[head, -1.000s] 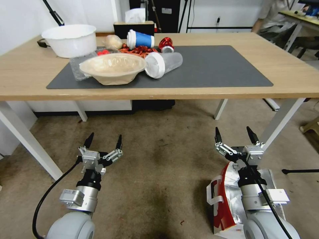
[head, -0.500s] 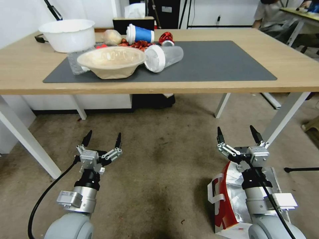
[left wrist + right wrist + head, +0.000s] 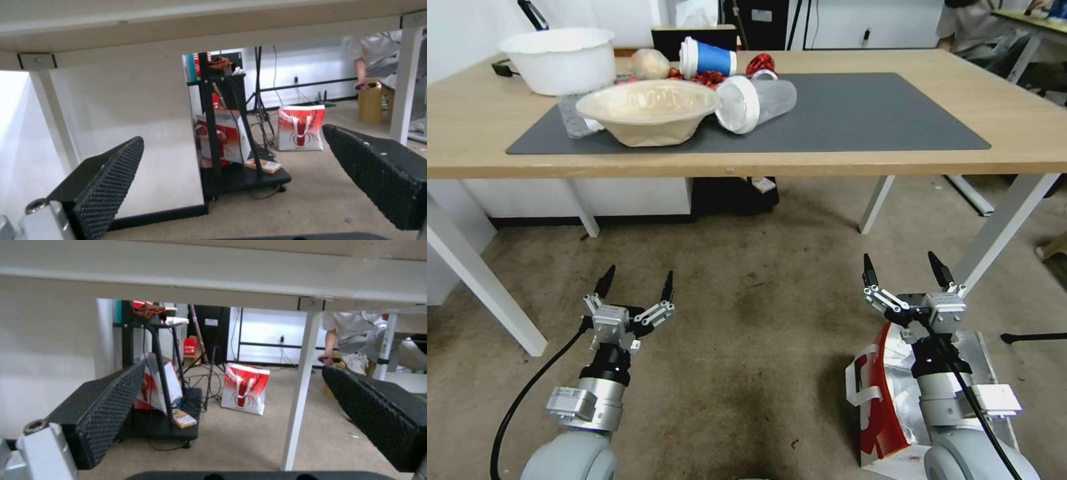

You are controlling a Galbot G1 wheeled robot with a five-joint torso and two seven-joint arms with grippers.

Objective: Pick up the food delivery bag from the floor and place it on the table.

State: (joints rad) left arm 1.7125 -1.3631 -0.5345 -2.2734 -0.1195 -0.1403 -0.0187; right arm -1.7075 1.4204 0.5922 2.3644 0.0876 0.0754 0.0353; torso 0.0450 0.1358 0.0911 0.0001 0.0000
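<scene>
The food delivery bag (image 3: pixel 884 400) stands on the floor (image 3: pixel 747 320) at the lower right of the head view, showing its red side, silver lining and a white strap handle. My right arm hangs over it and hides much of its mouth. My right gripper (image 3: pixel 902 267) is open just beyond the bag's far edge, holding nothing. My left gripper (image 3: pixel 637 280) is open over bare carpet at the lower left. The table (image 3: pixel 1027 113) with its dark grey mat (image 3: pixel 860 113) stretches across ahead. From the wrist views, both the left gripper (image 3: pixel 233 133) and the right gripper (image 3: pixel 234 368) point under the tabletop.
The mat's left half holds a beige bowl (image 3: pixel 647 113), a clear plastic box, a blue cup (image 3: pixel 710 59) and a tipped clear cup (image 3: pixel 757 103). A white table leg (image 3: pixel 1000 230) slants close to my right gripper. A black cart (image 3: pixel 231 166) and another red-and-white bag (image 3: pixel 244 388) stand beyond the table.
The whole head view has shifted, with the tabletop now higher in the picture, so the camera moved. Both grippers keep their open stance; the bag stays put.
</scene>
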